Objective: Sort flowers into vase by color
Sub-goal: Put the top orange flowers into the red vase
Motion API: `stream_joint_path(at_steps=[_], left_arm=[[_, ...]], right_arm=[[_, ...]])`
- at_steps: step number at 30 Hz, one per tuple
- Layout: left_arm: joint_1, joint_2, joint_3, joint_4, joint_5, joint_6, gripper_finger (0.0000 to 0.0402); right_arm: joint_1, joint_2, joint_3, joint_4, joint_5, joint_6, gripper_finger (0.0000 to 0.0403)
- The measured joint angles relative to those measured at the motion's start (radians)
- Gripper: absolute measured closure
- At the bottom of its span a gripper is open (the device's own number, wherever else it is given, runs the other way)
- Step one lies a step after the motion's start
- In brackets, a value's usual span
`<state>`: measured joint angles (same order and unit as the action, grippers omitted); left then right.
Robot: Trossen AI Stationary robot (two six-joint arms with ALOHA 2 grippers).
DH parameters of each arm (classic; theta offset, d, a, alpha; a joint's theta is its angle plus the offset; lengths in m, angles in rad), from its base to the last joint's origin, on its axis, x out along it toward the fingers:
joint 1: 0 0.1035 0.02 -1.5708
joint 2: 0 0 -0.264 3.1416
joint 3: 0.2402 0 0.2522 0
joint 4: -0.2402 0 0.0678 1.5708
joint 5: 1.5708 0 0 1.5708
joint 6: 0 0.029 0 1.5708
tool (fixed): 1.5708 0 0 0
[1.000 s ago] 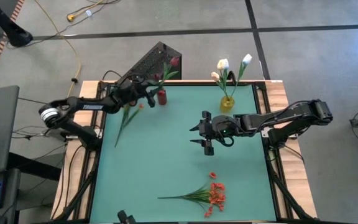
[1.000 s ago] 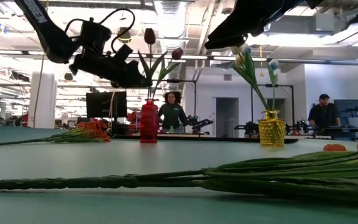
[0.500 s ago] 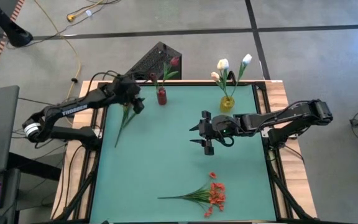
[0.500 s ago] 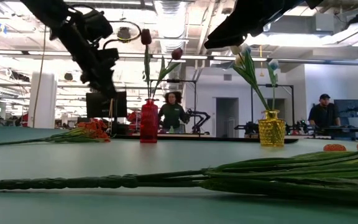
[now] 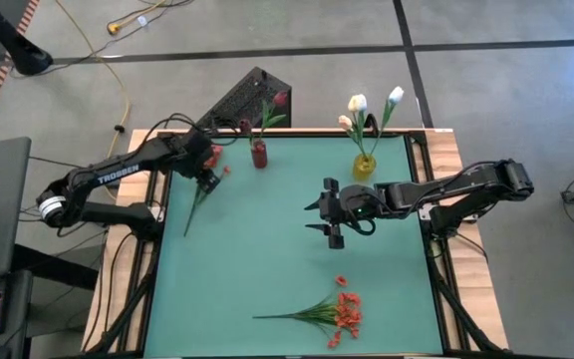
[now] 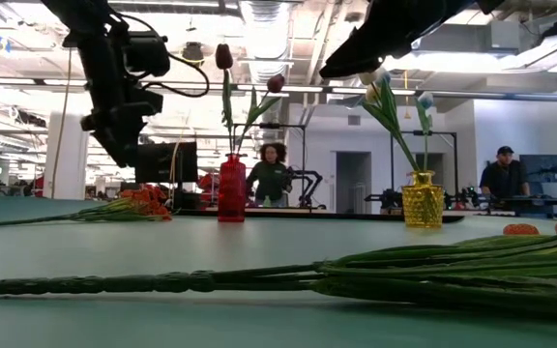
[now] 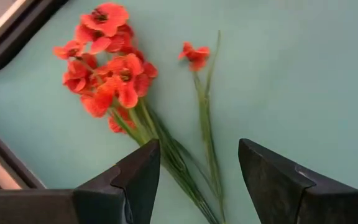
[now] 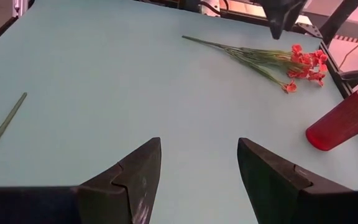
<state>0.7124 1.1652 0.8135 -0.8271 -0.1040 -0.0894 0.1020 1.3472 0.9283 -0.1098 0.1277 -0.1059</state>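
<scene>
Since a second ago the left gripper (image 5: 207,168) has swung away from the red ribbed vase (image 5: 259,155) and now hangs over the loose red-orange flower spray (image 5: 203,189) near the table's left rear edge, its fingers (image 7: 138,174) spread wide with nothing between them. That spray lies flat on the teal table mat (image 5: 267,249): clustered orange-red blooms on thin green stems, with one small bloom on a separate stem beside the cluster, a detail the left wrist view shows. Just right of it, the red vase stands upright at the rear edge, holding dark red buds with green leaves; the low view shows a person (image 6: 272,174) in the room behind it. Farther right, the yellow textured vase (image 5: 365,166) holds white tulip-like buds (image 5: 358,103). The right gripper (image 5: 329,213) waits mid-table, jaws apart and empty, well clear of both vases. A second bunch of red-orange blooms (image 5: 342,311) lies near the front edge; the low view sees its green stems stretched across the foreground.
</scene>
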Motion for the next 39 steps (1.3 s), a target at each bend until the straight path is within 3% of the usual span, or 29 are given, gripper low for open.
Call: stream_joint_path(at_steps=[4,10,15,27,32,35,39], left_arm=[[-0.002,0.0,-0.006,-0.001,-0.014,-0.037,0.0195],[-0.022,0.001,-0.123,0.02,0.017,-0.077,0.0195],[-0.041,0.017,-0.113,0.03,-0.019,-0.093,0.0195],[-0.027,0.308,-0.109,0.045,-0.067,-0.109,0.0195],[0.0,0.35,-0.107,0.063,0.031,-0.01,0.0198],[0.01,0.346,-0.108,0.066,0.045,-0.002,0.0224],[0.039,0.314,-0.112,0.068,0.052,-0.002,0.0309]], right_arm=[[0.007,0.0,0.0,-0.019,0.0,0.01,0.0164],[0.033,0.0,0.0,-0.036,0.0,0.022,0.0164],[0.048,0.0,0.0,-0.033,0.0,0.004,0.0164],[0.079,0.0,0.0,-0.043,-0.001,0.027,0.0164],[0.082,0.0,0.0,-0.05,-0.001,0.027,0.0164],[0.082,0.0,0.0,-0.055,-0.001,0.028,0.0164],[0.082,0.0,0.0,-0.055,-0.001,0.05,0.0164]])
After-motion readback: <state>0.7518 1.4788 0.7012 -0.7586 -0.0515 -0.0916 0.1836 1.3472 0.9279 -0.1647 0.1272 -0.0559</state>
